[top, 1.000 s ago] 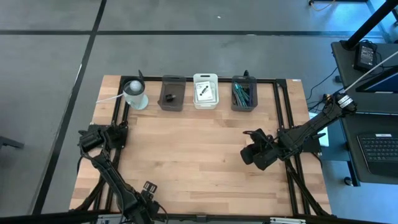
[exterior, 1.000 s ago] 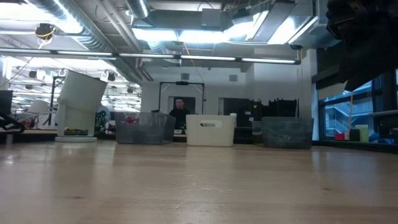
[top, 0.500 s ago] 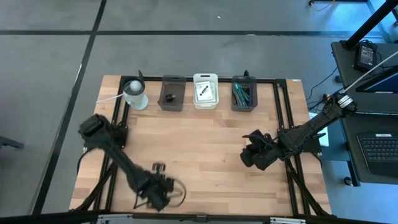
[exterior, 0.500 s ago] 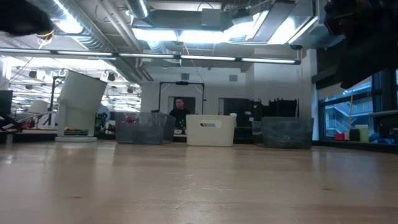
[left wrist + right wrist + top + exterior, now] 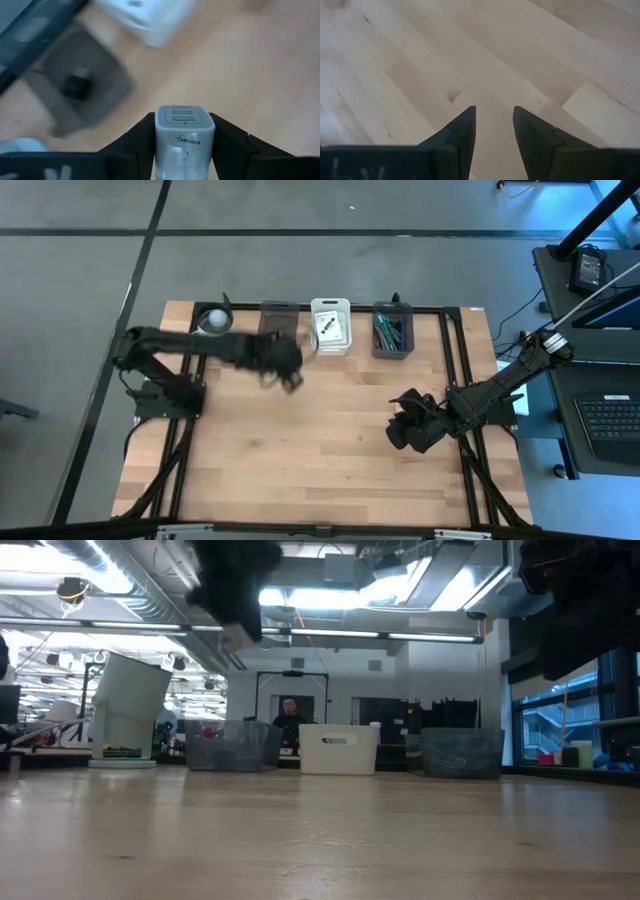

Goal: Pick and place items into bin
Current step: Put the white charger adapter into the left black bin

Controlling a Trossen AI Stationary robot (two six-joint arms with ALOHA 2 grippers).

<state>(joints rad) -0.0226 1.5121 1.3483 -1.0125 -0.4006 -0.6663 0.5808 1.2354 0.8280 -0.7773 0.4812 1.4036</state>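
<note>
White cube (image 5: 185, 140) | we see it clamped in our left tool (image 5: 290, 376), upper centre of frame, near grey bin (image 5: 277, 330) | right tool (image 5: 400, 430) parted, empty, right of centre above worktop (image 5: 320, 450)

Pale wooden plank table (image 5: 320, 450) on grey floor, black frame rails along its edges. Row at far edge: white cup-like cylinder (image 5: 211, 320), partly hidden by the arm; dark grey rectangular bin (image 5: 272, 313), mostly covered; white rectangular bin (image 5: 331, 327) holding a white square packet with black marks (image 5: 327, 326); dark grey bin (image 5: 392, 330) with teal and grey ties (image 5: 388, 330). Left arm stretched across the far-left part, left gripper (image 5: 287, 365) blurred at the first grey bin. Right gripper (image 5: 405, 425) well above bare wood at mid-right.
</note>
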